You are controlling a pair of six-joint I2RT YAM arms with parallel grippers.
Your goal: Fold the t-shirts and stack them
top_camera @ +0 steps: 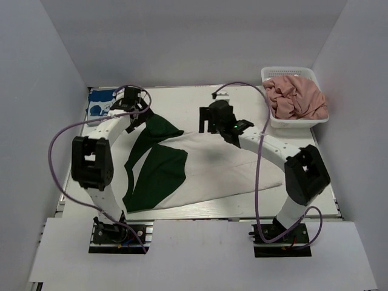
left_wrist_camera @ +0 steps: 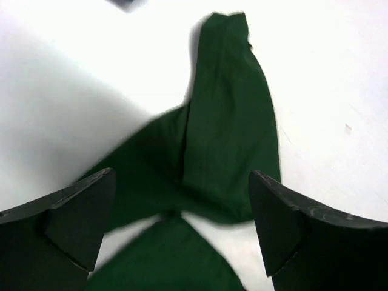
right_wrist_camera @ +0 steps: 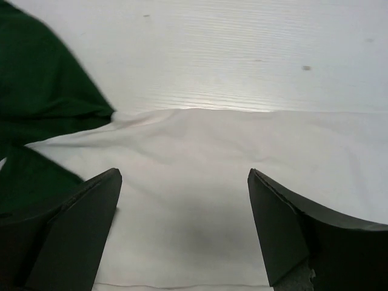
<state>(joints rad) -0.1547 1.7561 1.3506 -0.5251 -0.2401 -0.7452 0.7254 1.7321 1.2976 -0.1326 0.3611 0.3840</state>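
Observation:
A white t-shirt with dark green sleeves lies spread across the middle of the table. My left gripper hovers open over the far green sleeve, and nothing sits between its fingers. My right gripper is open above the far edge of the white body, its jaws wide apart, with a green sleeve to its left. A dusty pink t-shirt is bunched in the basket. A blue t-shirt lies at the far left corner.
The white mesh basket stands at the back right against the wall. White walls close in the table on the left, back and right. Purple cables loop off both arms above the cloth.

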